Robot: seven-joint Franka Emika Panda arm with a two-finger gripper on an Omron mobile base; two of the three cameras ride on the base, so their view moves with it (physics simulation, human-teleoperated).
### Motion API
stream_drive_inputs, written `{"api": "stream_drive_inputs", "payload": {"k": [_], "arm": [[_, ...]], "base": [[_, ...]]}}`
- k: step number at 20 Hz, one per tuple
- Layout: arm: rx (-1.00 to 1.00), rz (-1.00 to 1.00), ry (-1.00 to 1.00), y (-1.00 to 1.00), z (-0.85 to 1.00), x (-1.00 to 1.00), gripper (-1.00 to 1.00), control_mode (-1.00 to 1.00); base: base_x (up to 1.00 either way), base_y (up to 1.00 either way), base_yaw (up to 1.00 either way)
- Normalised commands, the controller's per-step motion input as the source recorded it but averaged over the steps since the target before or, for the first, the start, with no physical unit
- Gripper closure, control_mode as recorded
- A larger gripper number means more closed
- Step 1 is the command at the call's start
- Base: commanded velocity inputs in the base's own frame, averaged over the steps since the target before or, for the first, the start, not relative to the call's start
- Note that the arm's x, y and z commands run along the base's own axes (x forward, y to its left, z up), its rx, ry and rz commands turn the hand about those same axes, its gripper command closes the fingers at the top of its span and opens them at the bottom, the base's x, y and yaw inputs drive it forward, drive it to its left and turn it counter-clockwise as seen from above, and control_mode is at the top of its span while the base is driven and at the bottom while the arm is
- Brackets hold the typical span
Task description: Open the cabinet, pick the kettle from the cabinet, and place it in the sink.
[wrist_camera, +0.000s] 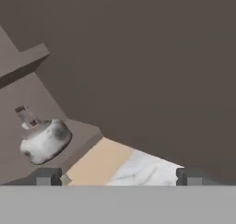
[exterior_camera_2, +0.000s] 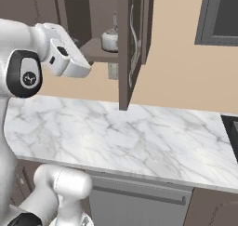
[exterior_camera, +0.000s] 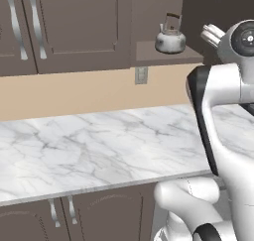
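Cabinet (exterior_camera_2: 135, 39) is open. From my right base camera its door stands swung out toward me, edge-on, with the wavy silver handle (exterior_camera_2: 134, 32) on its face. The kettle (exterior_camera: 170, 38) sits upright on the cabinet's bottom shelf (exterior_camera: 163, 52), toward the shelf's near edge, dark arched handle up. The hand camera has it too, rolled over to the left of the picture.

Gripper (wrist_camera: 120, 176): fingers (wrist_camera: 46, 176) spread wide, nothing between them. It sits clear of the kettle, short of the shelf, not touching anything I can see. Between the fingertips I see a strip of beige wall and a patch of marble.

Counter (exterior_camera: 99, 150) is white marble with grey veining, running wide left to right under the upper cabinets. Beige backsplash (exterior_camera: 74, 93) behind it, with a grey wall outlet (exterior_camera: 141, 75) just below the open shelf. Closed brown upper doors (exterior_camera: 74, 27) with long silver handles lie to the left of the open one. Lower brown cabinets (exterior_camera: 99, 217) sit under the counter's near edge. At the far right of the right base camera, a black edge of the sink (exterior_camera_2: 231, 134) cuts into the marble. A grey-framed dark-glass window is set in the wall above that side.
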Motion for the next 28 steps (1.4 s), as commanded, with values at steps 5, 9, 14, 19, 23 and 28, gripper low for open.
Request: {"api": "stream_drive_inputs", "payload": {"k": [5, 9, 14, 19, 23, 28], "arm": [[-0.42, 0.53, 0.02, 0.03, 0.03, 0.16, -1.0, -1.0], [-0.35, 0.41, 0.0, 0.01, 0.04, 0.26, -1.0, -1.0], [-0.13, 0.3, 0.05, 0.08, 0.12, 0.35, -1.0, -1.0], [-0.04, 0.18, 0.04, 0.15, 0.09, 0.41, -1.0, -1.0], [-0.07, 0.09, 0.01, 0.19, 0.07, 0.45, -1.0, -1.0], [-0.09, 0.01, 0.0, 0.18, 0.08, 0.48, -1.0, -1.0]], "base": [[0.0, 0.0, 0.0], [0.0, 0.0, 0.0], [0.0, 0.0, 0.0], [0.0, 0.0, 0.0], [0.0, 0.0, 0.0], [0.0, 0.0, 0.0]]}}
